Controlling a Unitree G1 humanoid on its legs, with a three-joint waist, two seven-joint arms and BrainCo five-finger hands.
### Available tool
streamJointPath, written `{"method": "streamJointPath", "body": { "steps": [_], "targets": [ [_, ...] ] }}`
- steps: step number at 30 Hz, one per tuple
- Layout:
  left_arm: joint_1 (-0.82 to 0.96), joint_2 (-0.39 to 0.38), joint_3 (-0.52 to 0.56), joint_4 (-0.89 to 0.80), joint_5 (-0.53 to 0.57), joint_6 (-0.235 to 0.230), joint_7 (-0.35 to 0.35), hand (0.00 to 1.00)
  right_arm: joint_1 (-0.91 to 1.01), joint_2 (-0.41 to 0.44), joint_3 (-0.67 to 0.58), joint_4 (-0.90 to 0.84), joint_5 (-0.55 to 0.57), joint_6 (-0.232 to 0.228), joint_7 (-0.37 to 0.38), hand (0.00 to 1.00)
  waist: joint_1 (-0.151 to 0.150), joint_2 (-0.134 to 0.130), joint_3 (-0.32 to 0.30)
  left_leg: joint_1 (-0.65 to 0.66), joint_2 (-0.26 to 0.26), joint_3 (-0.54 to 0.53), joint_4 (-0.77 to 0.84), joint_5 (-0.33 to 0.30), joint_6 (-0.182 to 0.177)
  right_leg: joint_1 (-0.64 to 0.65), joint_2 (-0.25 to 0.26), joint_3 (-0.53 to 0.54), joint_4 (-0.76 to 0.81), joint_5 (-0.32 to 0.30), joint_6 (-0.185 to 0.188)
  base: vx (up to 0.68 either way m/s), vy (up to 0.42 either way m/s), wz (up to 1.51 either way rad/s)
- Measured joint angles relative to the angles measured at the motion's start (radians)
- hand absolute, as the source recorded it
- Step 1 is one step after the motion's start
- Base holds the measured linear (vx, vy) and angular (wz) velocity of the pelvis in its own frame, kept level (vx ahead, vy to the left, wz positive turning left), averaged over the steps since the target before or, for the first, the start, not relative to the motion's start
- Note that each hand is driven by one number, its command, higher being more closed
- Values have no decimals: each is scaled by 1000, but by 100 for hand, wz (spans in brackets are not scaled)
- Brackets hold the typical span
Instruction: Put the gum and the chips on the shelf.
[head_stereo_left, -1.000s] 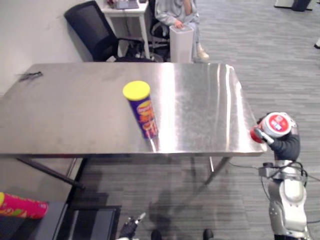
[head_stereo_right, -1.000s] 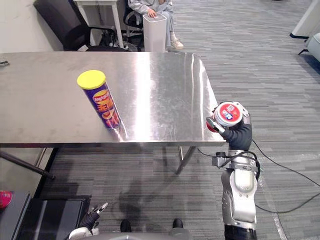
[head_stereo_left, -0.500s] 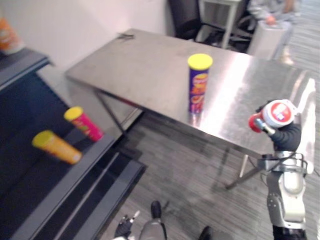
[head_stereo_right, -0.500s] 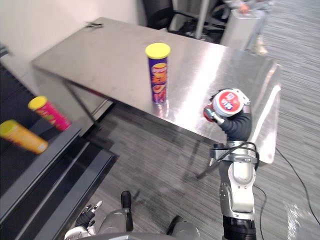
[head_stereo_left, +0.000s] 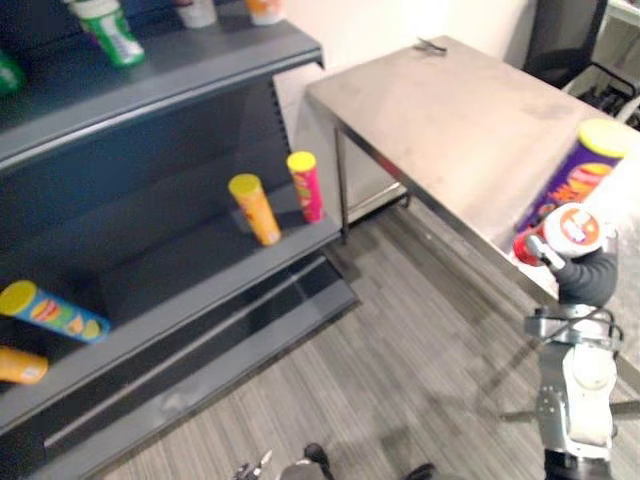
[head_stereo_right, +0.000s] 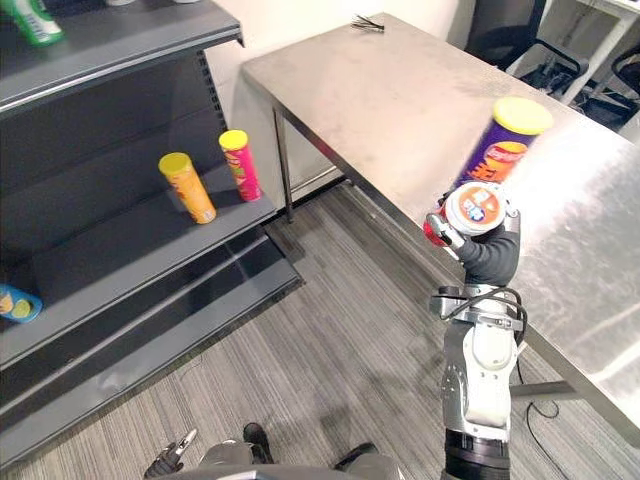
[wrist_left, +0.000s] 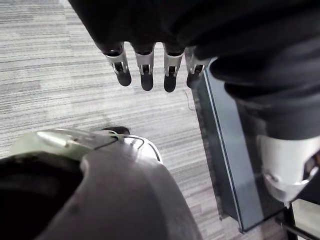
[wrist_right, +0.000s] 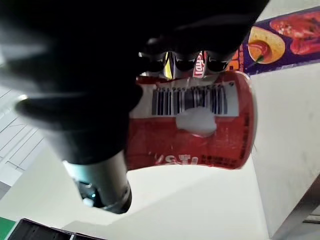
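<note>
My right hand (head_stereo_right: 490, 256) is raised at the table's near edge, shut on the gum, a red canister with a white lid (head_stereo_right: 475, 208). In the right wrist view its fingers (wrist_right: 185, 61) curl over the canister (wrist_right: 195, 125). Just behind the gum, the chips, a purple can with a yellow lid (head_stereo_left: 577, 172), stand on the steel table (head_stereo_left: 450, 110). The dark shelf unit (head_stereo_left: 200, 285) stands to the left. My left hand (wrist_left: 145, 70) hangs low over the floor with straight fingers and holds nothing.
On the middle shelf stand an orange can (head_stereo_left: 254, 208) and a pink can (head_stereo_left: 306, 185); a blue can (head_stereo_left: 50, 311) and an orange one (head_stereo_left: 20, 366) lie further left. A green bottle (head_stereo_left: 110, 28) is on the top shelf. Grey floor lies between shelf and table.
The camera has swung left: the shelf unit now takes up the left side and the table with the chips has slid to the right. My right hand still holds the gum.
</note>
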Motion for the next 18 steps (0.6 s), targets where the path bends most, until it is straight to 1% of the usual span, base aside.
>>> {"method": "streamJointPath", "body": {
  "steps": [4, 5, 9, 13, 16, 17, 18],
  "targets": [
    [-6, 11, 0, 7, 13, -1, 9, 0, 44, 0, -1, 0, -6, 2, -1, 100, -4, -4, 0, 3, -42, -16, -45, 18, 22, -2, -23, -12, -1, 23, 9, -24, 131, 14],
    [-8, 11, 0, 10, 12, -1, 9, 0, 49, 0, 0, 1, -28, 3, -3, 100, -5, -6, 1, 2, -51, -21, -61, 27, 26, -3, -25, -20, -5, 29, 7, -25, 85, 17],
    [-7, 11, 7, 22, 11, 0, 9, 0, 56, 0, 3, 1, -38, 7, 1, 100, 0, -20, 2, 9, -72, -24, -132, 61, 32, -4, -17, -27, -32, 48, 8, -45, 54, 10],
    [-7, 12, 8, 19, 11, -1, 8, 0, 63, 0, 29, 3, -39, 7, 11, 100, 22, -27, 2, 21, -85, -31, -186, 86, 36, -8, -9, -27, -51, 59, 8, -1, 20, 1],
    [-7, 14, 7, 15, 4, -2, 8, 0, 56, -3, 63, 25, -40, 6, 14, 100, 25, -31, 2, -4, -84, -50, -158, 84, 37, -13, -8, -29, -51, 59, 9, 54, 11, 13],
    [-8, 14, 7, 14, -2, -3, 8, 0, 51, -4, 70, 41, -40, 6, 15, 100, 25, -32, 3, -17, -80, -50, -138, 74, 36, -14, -8, -29, -51, 59, 9, 55, 20, 26],
    [-8, 15, 5, 5, -11, -4, 8, 0, 32, -5, 101, 101, -38, 8, 14, 100, 29, -36, 5, -59, -63, -60, -59, 39, 40, -16, -8, -30, -48, 59, 9, 46, 30, 20]
  ]
}}
